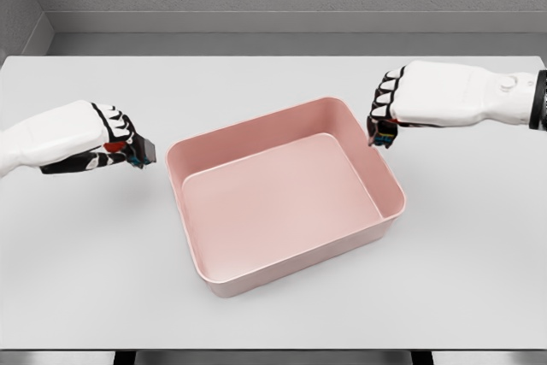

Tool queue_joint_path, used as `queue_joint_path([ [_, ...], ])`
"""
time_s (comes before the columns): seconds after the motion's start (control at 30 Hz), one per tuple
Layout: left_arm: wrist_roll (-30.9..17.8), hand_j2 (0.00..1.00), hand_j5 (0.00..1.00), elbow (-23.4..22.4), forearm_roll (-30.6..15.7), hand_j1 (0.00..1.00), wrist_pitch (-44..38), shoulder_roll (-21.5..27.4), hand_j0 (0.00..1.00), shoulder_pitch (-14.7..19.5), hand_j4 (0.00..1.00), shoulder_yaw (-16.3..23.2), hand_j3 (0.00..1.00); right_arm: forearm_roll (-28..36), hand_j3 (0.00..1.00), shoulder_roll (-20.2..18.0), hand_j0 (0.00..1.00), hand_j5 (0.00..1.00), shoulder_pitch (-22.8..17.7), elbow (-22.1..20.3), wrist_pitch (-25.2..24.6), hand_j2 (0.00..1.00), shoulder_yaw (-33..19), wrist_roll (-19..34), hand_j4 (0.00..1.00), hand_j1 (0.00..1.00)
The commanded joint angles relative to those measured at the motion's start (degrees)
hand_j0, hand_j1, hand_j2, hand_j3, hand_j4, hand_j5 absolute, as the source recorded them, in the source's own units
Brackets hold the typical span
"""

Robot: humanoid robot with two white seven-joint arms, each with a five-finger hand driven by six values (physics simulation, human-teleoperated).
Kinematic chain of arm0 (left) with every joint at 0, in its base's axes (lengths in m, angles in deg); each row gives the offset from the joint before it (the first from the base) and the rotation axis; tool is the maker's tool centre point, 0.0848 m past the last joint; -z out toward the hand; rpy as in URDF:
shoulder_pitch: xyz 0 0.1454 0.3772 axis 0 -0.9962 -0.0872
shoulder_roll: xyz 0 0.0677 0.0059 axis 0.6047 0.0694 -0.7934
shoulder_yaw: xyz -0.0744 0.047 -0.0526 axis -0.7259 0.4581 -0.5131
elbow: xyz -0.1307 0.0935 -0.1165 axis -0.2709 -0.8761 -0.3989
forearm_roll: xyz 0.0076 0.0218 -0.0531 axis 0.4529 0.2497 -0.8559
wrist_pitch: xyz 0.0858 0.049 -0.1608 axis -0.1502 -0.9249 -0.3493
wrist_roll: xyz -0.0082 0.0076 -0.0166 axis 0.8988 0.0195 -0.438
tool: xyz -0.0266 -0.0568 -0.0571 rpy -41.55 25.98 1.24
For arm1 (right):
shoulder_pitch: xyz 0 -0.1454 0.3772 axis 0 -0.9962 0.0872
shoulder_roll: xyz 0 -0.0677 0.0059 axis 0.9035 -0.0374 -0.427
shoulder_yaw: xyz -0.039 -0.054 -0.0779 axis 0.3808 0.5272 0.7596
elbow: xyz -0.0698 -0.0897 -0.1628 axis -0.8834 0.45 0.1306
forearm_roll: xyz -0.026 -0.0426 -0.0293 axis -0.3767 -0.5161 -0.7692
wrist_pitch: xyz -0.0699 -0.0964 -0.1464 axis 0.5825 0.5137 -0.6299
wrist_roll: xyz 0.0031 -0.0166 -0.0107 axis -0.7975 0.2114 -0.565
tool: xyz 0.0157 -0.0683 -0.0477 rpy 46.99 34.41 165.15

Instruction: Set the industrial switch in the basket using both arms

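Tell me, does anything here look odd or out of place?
Yes. The pink rectangular plastic basket sits askew on the white table and is empty. No whole switch shows; each curled hand, left and right, seems to pinch a small dark piece.

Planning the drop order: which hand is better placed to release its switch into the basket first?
Right. The right hand, fingers curled on a small switch, hangs at the pink basket rim's far right corner. The left hand holds its own switch clear of the rim.

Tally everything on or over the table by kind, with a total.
Pink basket: 1
Small dark switches held in the hands: 2, one in the left robot hand, one in the right robot hand
Robot hands: 2
Total: 5
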Motion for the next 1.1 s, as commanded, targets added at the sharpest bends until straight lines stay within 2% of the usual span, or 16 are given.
queue_joint_path([
  [0.0,-0.10,0.47,0.47,1.02,-0.48,0.47,-0.09,-0.25,0.47,0.17,0.47,0.04,0.47,0.32,0.53,1.08,0.53,0.53,0.00,-0.09,-0.14,0.53,0.03,-0.03,0.53,0.53],
  [0.17,-0.11,0.47,0.47,3.83,-0.74,0.47,-0.09,-3.06,0.47,3.16,0.47,0.31,0.47,0.41,0.54,2.14,0.54,0.54,0.26,-0.09,-0.14,0.54,0.20,-0.03,0.54,0.54],
  [0.33,-0.90,0.47,0.47,4.10,-0.57,0.47,-0.09,-6.92,0.47,5.36,0.47,1.36,0.47,0.41,0.55,3.63,0.55,0.55,0.35,-0.09,-0.14,0.55,0.38,-0.03,0.55,0.55],
  [0.4,-1.25,0.47,0.47,4.10,-0.48,0.47,-0.09,-8.24,0.47,7.47,0.47,3.73,0.47,0.41,0.63,4.60,0.63,0.63,0.35,-0.09,-0.14,0.63,0.47,-0.12,0.63,0.63],
  [0.43,-1.77,0.47,0.47,4.10,-0.48,0.47,-0.09,-9.21,0.47,8.17,0.47,4.26,0.47,0.41,0.79,5.56,0.79,0.79,0.35,-0.09,-0.14,0.79,0.47,-0.21,0.79,0.79],
  [0.5,-2.57,0.47,0.47,4.10,-0.48,0.47,-0.09,-11.23,0.47,9.32,0.47,5.40,0.47,0.41,0.99,6.44,0.99,0.99,0.35,-0.09,-0.14,0.99,0.91,-0.21,0.99,0.99],
  [0.63,-2.74,0.47,0.47,4.10,-0.30,0.47,-0.09,-13.43,0.47,11.43,0.47,8.22,0.47,0.49,1.00,7.32,1.00,1.00,0.35,-0.09,-0.14,1.00,1.35,-0.29,1.00,1.00],
  [0.73,-3.45,0.50,0.50,4.10,-0.30,0.50,-0.09,-14.22,0.50,12.22,0.50,8.75,0.50,0.41,1.00,6.97,1.00,1.00,0.35,-0.09,-0.14,1.00,1.26,-0.29,1.00,1.00],
  [0.8,-3.45,0.50,0.50,4.10,-0.30,0.50,-0.09,-14.83,0.50,12.39,0.50,8.83,0.50,0.49,1.00,3.90,1.00,1.00,0.35,0.43,-0.14,1.00,0.38,-0.29,1.00,1.00],
  [0.87,-3.53,0.52,0.52,4.18,-0.22,0.52,-0.09,-15.71,0.52,13.62,0.52,10.24,0.52,0.67,1.00,0.55,1.00,1.00,-0.09,3.77,-0.14,1.00,-0.24,-0.47,1.00,1.00],
  [0.9,-3.53,0.57,0.57,4.19,-0.22,0.57,-0.09,-15.80,0.57,13.89,0.57,10.50,0.57,0.67,1.00,-0.06,1.00,1.00,-0.35,6.75,-0.14,1.00,-0.41,-0.64,1.00,1.00],
  [0.93,-3.53,0.67,0.67,4.19,-0.22,0.67,-0.09,-15.89,0.67,13.98,0.67,10.50,0.67,1.11,1.00,-0.41,1.00,1.00,-0.88,9.83,-0.14,1.00,-0.41,-0.91,1.00,1.00],
  [0.97,-3.45,0.74,0.74,4.19,-0.22,0.74,-0.09,-15.89,0.74,13.98,0.74,10.50,0.74,1.81,1.00,-0.68,1.00,1.00,-0.88,11.42,-0.14,1.00,-0.41,-0.91,1.00,1.00],
  [1.07,-3.45,0.81,0.81,4.19,-0.22,0.81,-0.09,-16.59,0.81,14.85,0.81,11.21,0.81,3.83,1.00,-2.35,1.00,1.00,-2.11,14.41,-0.14,1.00,-0.41,-1.00,1.00,1.00],
])
